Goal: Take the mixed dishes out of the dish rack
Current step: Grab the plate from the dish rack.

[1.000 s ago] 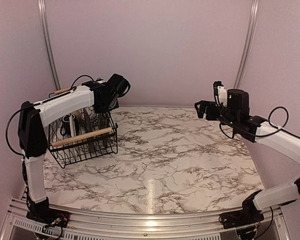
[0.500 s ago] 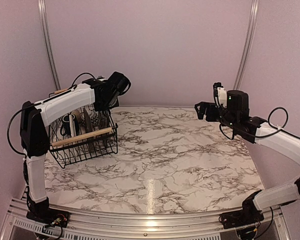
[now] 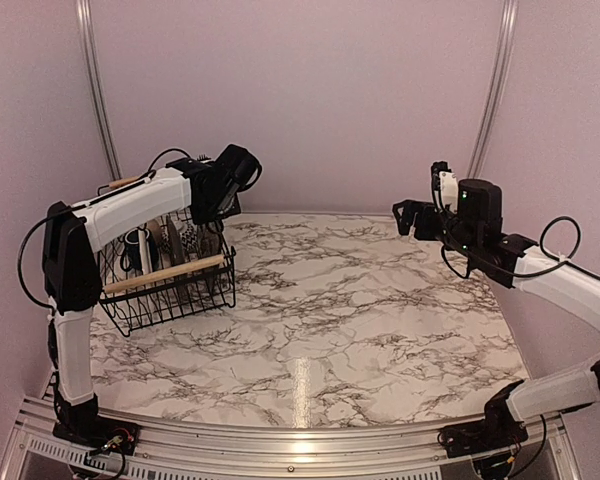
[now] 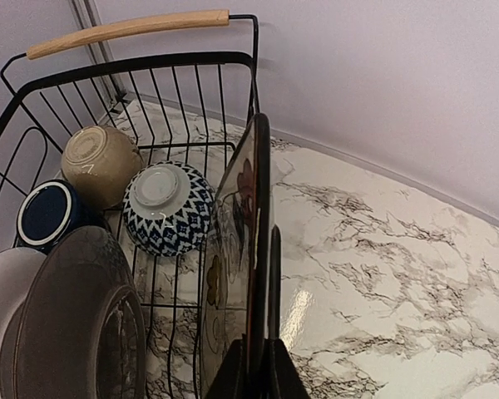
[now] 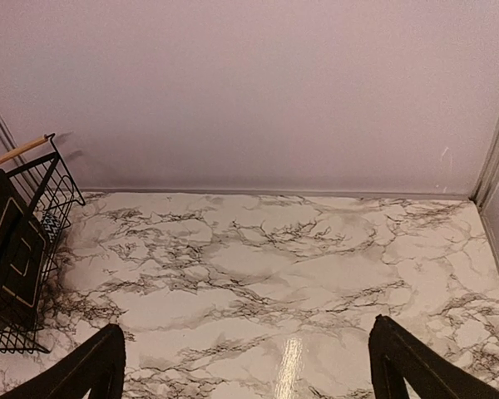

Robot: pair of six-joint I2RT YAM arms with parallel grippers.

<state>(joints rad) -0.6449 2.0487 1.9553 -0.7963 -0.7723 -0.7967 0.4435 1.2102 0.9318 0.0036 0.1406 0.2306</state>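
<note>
I have the left gripper [image 4: 259, 372] reaching down into the dish rack [image 3: 170, 285], its fingers pressed onto the upper edge of the dark square plate [image 4: 239, 249], one on each face. The plate stands on edge along the rack's right wall, nearly upright, with its top corner level with the wire rim.

Left of it inside the rack, the patterned bowl [image 4: 168, 208] stands upside down just beside the plate's face. The cream bowl [image 4: 100, 162] touches it on the far side, and the navy mug [image 4: 48, 214] sits against both. A round plate [image 4: 79, 328] leans at the near left, apart from the square plate by a narrow strip of wire floor. The far wooden handle [image 4: 129, 29] spans the back rim, above and behind the plate's top edge. The near handle [image 3: 165, 272] crosses the front under my forearm.

The rack sits at the far left of the marble table [image 3: 380, 320], close to the left wall. From its right wall across to the other side, the tabletop is bare marble. The right gripper [image 5: 245, 353] hangs high over the table's right side with its fingers spread wide and nothing between them, well apart from the rack.
</note>
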